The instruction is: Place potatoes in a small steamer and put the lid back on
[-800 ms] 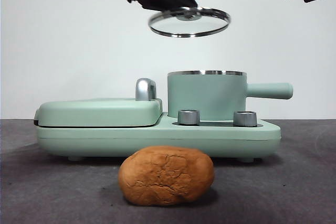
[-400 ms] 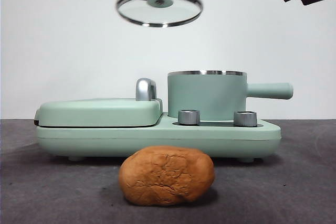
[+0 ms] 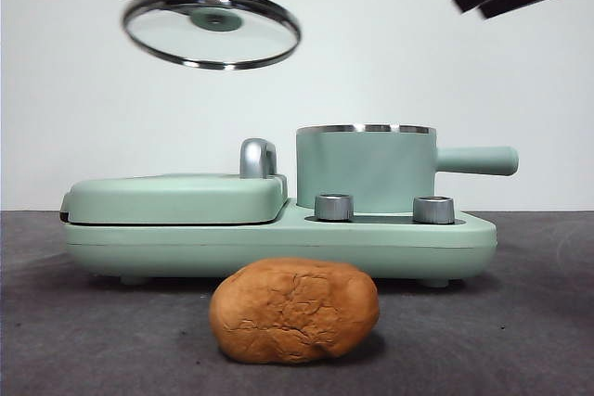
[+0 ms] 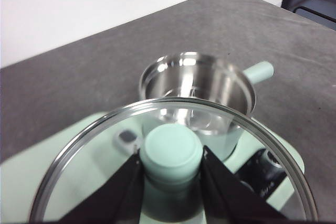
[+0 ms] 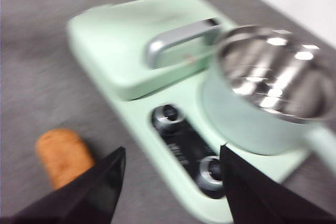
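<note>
Overhead, we see the lid [image 3: 212,28], clear glass with a steel rim, pinched at its green knob by the left gripper [image 4: 171,167].
We note it hangs tilted above the griddle [image 3: 176,198], beside the open pot [image 3: 366,168]. Bread roll [image 3: 294,310], cracked and orange-brown, lies on the table [image 3: 520,322] below. Right gripper [image 5: 172,169] hovers, jaws spread.

A bare test setup rather than a home kitchen: a mint-green cooking appliance [image 3: 278,229] sits alone on a grey felt-like table [image 3: 520,322] before a blank white wall [image 3: 418,62].
</note>
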Tool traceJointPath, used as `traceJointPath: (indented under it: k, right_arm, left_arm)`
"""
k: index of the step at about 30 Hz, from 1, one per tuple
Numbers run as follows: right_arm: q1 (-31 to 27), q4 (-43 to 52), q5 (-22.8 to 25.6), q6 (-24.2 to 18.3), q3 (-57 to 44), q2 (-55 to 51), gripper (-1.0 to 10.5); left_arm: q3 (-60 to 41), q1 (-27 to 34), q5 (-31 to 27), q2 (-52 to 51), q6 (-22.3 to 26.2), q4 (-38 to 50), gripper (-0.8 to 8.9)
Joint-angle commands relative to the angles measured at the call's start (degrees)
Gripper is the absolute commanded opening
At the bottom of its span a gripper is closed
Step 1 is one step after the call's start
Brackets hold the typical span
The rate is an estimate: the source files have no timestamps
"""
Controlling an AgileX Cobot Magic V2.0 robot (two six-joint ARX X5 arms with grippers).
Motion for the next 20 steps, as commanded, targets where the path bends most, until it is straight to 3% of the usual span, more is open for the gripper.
traceJointPath:
  k: [1,8,13,20]
  right_arm:
    - [3.4,-0.1,-0.1,-1.7,1.1,2.3,2.9]
    - [10.5,0.2,-0.1,-1.7,1.1,10.6,2.9]
    - [13.5,1.7,-0.2,-1.7,1.1,17.2,3.7]
    - [16.1,7.6,-0.3,-1.7,1.1,26.7,3.7]
  left_arm:
    - [-2.3,0.2,-1.5,-3.2,-2.1,1.3,0.13]
    - [-6.8,1.6,-2.5,-11.2,-3.5,-2.4,0.13]
    - [-6.9,2.6,-2.6,-13.8,-3.0,-5.4,0.13]
    - [-6.9,3.4,-2.6,-14.9,-2.3,-5.5,0.13]
